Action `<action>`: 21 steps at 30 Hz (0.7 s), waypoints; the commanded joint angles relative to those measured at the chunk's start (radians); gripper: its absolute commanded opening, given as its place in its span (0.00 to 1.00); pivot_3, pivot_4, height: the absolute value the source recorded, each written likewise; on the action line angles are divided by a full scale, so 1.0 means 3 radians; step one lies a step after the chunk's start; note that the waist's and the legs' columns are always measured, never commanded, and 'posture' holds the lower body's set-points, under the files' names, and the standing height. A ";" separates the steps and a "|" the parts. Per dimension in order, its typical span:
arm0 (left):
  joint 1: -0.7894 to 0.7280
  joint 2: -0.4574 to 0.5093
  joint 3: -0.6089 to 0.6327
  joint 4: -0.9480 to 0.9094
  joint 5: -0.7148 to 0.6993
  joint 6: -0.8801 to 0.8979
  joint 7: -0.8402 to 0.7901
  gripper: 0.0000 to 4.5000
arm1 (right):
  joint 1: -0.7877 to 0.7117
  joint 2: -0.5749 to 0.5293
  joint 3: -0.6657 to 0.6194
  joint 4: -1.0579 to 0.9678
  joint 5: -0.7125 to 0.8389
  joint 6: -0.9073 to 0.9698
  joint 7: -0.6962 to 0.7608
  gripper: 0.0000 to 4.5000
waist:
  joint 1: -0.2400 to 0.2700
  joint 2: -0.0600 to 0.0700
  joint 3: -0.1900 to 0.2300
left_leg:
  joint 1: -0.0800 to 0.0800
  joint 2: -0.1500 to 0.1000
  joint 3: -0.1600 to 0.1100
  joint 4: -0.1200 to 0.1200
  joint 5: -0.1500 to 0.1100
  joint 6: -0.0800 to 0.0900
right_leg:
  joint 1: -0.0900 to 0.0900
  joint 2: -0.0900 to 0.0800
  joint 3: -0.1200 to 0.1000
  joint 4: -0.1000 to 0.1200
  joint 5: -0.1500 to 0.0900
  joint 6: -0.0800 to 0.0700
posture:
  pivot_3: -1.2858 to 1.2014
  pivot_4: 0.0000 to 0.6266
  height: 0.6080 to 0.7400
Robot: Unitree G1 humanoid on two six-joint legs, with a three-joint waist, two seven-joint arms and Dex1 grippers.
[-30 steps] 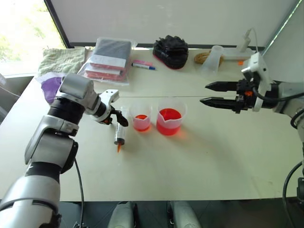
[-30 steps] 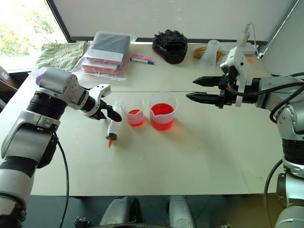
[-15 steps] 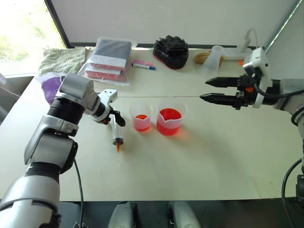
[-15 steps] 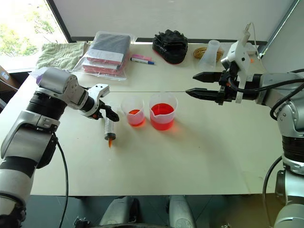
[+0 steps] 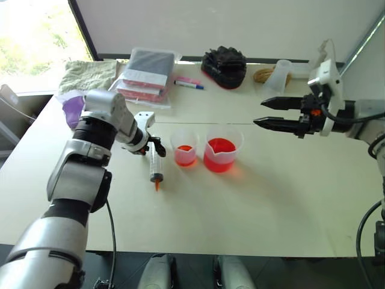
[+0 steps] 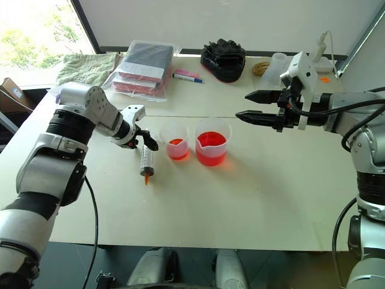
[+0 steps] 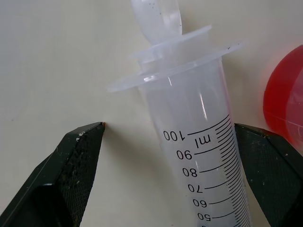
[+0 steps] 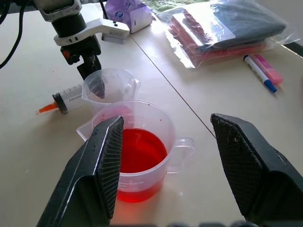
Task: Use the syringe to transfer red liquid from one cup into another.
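The syringe [image 5: 156, 166] is lying flat on the table [image 5: 271, 198], just to the left of the smaller cup [image 5: 184, 147], with the wider spouted cup [image 5: 223, 147] standing next to that one on its right. Both cups are holding red liquid [image 5: 220, 149]. Along the far edge of the table are lying a green towel [image 5: 87, 75], a purple packet [image 5: 72, 110], a plastic bag of folded cloth [image 5: 147, 70], a blue-capped marker [image 5: 189, 85] beside a pink one, a black glove [image 5: 224, 62], a coil of rope [image 5: 263, 74] and a cloudy tapered cup [image 5: 277, 73]. None of these is lying between the arms and the syringe or cups.

The left gripper [image 5: 154, 146] is reaching down steeply at the plunger end of the syringe, its fingers [image 7: 75, 165] spread wide and sitting on either side of the barrel near the flange, with a gap visible on the left side only, so it is straddling the syringe and not clamping it. The right gripper [image 5: 264, 113] is hovering above the table, to the right of and above the spouted cup, pointing roughly level toward the left, its fingers [image 8: 102, 161] standing well apart and holding nothing.

The syringe's long axis is running toward and away from the robot, with the orange tip pointing toward the robot and the plunger end lying at the far end, under the left gripper.
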 commanded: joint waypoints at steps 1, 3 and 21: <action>-0.0013 -0.0123 0.0100 0.0281 -0.0319 0.0037 0.0254 1.00 | -0.0097 -0.0013 -0.0086 -0.0047 0.0005 -0.0054 -0.0012 0.68 | -0.0001 0.0000 0.0000 | -0.0001 -0.0001 -0.0001 0.0003 0.0000 -0.0001 | 0.0002 -0.0001 0.0000 0.0000 0.0000 0.0000 | 0.52 0.24 1.00; -0.0016 -0.0124 0.0104 0.0261 -0.0496 0.0037 0.0392 1.00 | -0.0094 -0.0013 -0.0087 -0.0051 0.0002 -0.0060 -0.0017 0.68 | -0.0005 0.0000 0.0000 | -0.0001 -0.0002 -0.0001 0.0008 -0.0001 0.0001 | 0.0005 -0.0002 0.0000 0.0000 0.0000 0.0000 | 0.52 0.24 1.00; 0.0098 0.0093 0.0106 -0.0022 -0.2053 0.0037 0.1578 0.34 | -0.0102 0.0001 -0.0069 -0.0042 -0.0032 -0.0086 -0.0034 0.68 | -0.0010 -0.0002 0.0001 | -0.0004 -0.0002 -0.0004 0.0014 -0.0001 0.0001 | 0.0006 -0.0005 0.0000 0.0000 0.0000 0.0001 | 0.52 0.24 1.00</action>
